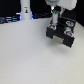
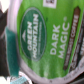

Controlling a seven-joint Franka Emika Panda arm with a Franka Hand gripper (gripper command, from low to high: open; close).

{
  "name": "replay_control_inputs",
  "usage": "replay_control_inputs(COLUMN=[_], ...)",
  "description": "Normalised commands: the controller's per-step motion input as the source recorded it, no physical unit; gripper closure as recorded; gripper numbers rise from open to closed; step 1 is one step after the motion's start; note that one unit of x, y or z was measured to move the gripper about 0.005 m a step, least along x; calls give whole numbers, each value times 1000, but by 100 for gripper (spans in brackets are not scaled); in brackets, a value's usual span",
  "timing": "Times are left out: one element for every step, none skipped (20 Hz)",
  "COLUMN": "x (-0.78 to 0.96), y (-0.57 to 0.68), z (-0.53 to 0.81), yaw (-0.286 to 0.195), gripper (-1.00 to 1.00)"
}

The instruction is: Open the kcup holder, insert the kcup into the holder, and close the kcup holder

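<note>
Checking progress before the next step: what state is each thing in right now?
gripper: above the kcup holder; closed on the kcup
kcup: green lid fills the wrist view, close to the camera
kcup holder: upright on the table; tray position unclear
white post: standing upright

White arm (image 1: 56, 6) ends in light-coloured gripper (image 1: 54, 22).

**Operator:** Which markings are legible?

**Technician:** In the wrist view, the green lid of the kcup (image 2: 42, 42) carries an oval logo reading "GREEN MOUNTAIN". Beside it, in white capitals, stands "DARK MAGIC". Smaller print follows, too blurred to read.

**Operator:** And the exterior view?

**Technician:** No legible text on any item there.
</note>
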Motion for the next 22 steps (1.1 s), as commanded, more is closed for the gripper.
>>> replay_control_inputs(x=[534,520,537,537,560,611,623,606,583,546,423,129,377,445,450,393,86,157,3,-26,6,-16], y=[523,517,509,463,457,437,411,411,429,420,363,126,71,147,163,194,103,128,1,35,18,18], z=[457,431,409,366,331,266,243,243,189,169,109,20,93,129,41,21,-19,-38,-72,-100,-118,-132], yaw=[0,0,0,-3,-6,-11,-16,-36,-35,-28,-11,0,4,2,8,9,4,30,10,23,20,9], gripper=[100,100,100,100,100,100,100,100,100,100,100,100,100,100,100,100,100,100,100,100,100,100])
